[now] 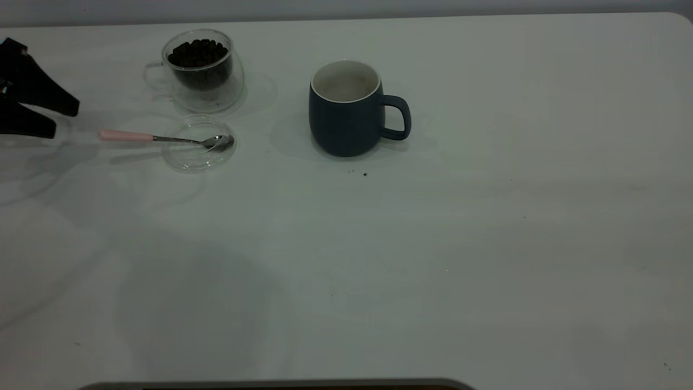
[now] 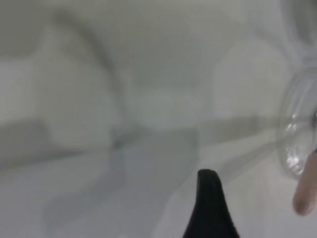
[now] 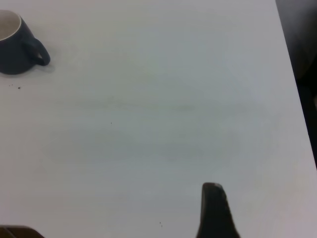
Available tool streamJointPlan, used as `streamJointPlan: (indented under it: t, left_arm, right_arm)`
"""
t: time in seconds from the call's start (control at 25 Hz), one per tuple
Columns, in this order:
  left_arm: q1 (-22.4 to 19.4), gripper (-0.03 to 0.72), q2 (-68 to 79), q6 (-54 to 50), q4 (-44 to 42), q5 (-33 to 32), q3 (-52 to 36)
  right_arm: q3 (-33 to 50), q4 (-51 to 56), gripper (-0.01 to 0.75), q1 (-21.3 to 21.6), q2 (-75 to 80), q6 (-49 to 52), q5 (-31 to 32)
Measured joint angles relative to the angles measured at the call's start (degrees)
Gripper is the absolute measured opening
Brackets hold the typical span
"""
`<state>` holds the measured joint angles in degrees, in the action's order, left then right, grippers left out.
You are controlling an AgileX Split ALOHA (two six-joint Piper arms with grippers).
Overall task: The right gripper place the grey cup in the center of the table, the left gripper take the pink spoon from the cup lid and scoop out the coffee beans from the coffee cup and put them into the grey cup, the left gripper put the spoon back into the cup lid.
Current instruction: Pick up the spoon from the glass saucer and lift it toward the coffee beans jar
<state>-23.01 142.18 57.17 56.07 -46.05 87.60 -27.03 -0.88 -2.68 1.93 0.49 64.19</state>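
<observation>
Grey cup [image 1: 346, 116] bears no readable writing; left claw [image 1: 60, 119] gapes, empty, beside pink spoon [image 1: 125, 136].

White table [image 1: 487, 244] with dark crumbs [image 1: 364, 174] (few, tiny)

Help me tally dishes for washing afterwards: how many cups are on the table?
2. A glass cup holding coffee beans stands at the far left, behind the lid with the spoon. The grey cup stands near the centre, handle toward the right arm's side.
</observation>
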Motion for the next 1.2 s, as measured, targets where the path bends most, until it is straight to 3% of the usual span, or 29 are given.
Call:
streamJointPlan:
  t: [0.24,0.52,1.2]
  left_arm:
    - [0.07,0.582,1.96,3.94,6.19,-3.17,0.00]
    - [0.54,0.581,3.58,4.16,7.24,-4.59,0.10]
    - [6.31,0.577,6.06,6.22,7.46,-4.43,0.17]
  right_arm:
    - [0.00,0.00,0.529,0.00,0.00,0.00,0.00]
    - [0.00,0.00,0.529,0.00,0.00,0.00,0.00]
    - [0.00,0.00,0.529,0.00,0.00,0.00,0.05]
